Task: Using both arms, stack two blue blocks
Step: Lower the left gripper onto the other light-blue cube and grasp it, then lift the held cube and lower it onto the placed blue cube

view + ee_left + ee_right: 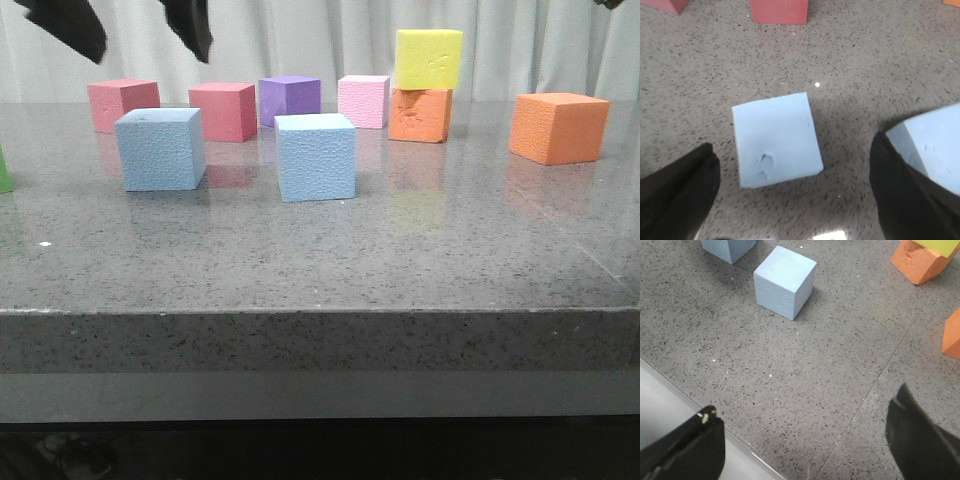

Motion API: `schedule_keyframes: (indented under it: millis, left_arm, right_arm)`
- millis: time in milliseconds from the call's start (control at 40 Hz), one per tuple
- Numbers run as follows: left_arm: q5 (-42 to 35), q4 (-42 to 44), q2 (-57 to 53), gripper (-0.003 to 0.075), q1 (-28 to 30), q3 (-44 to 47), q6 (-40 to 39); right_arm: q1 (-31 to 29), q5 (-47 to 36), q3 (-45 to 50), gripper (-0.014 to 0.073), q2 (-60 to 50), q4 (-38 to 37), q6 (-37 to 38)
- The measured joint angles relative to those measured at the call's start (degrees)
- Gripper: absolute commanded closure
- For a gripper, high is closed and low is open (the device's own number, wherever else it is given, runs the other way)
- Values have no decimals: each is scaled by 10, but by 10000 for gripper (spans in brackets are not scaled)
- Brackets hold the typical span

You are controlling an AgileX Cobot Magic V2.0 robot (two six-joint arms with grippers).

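Observation:
Two light blue blocks stand apart on the grey table: one on the left (160,150) and one nearer the middle (315,157). My left gripper (153,58) hangs open high above the left block, touching nothing. In the left wrist view that block (776,140) lies below and between the spread fingers (682,192), and the other blue block (935,145) is partly hidden behind the other finger. My right gripper (800,432) is open and empty over the table's front edge, well short of the middle blue block (785,281) and the second blue block (730,247) beyond it.
Along the back stand two red blocks (123,104) (223,110), a purple block (290,100), a pink block (363,100), a yellow block (428,58) on an orange one (420,113), and a larger orange block (558,127). A green block (4,170) is cut off at the left edge.

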Motion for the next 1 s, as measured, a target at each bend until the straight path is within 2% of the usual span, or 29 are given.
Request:
schedule_keyframes:
  millis: [275, 625, 675, 850, 1000]
  left_arm:
    - [10, 5, 66, 129, 8, -27, -42]
    - [0, 18, 113, 135, 9, -30, -45]
    - [-4, 21, 119, 150, 9, -30, -48]
    - [-8, 22, 123, 292, 10, -30, -64]
    - [-9, 22, 123, 320, 10, -31, -66]
  right_arm:
    - [0, 0, 0, -61, 0, 0, 0]
    - [0, 0, 0, -61, 0, 0, 0]
    - [0, 0, 0, -61, 0, 0, 0]
    - [0, 0, 0, -61, 0, 0, 0]
    - [0, 0, 0, -61, 0, 0, 0]
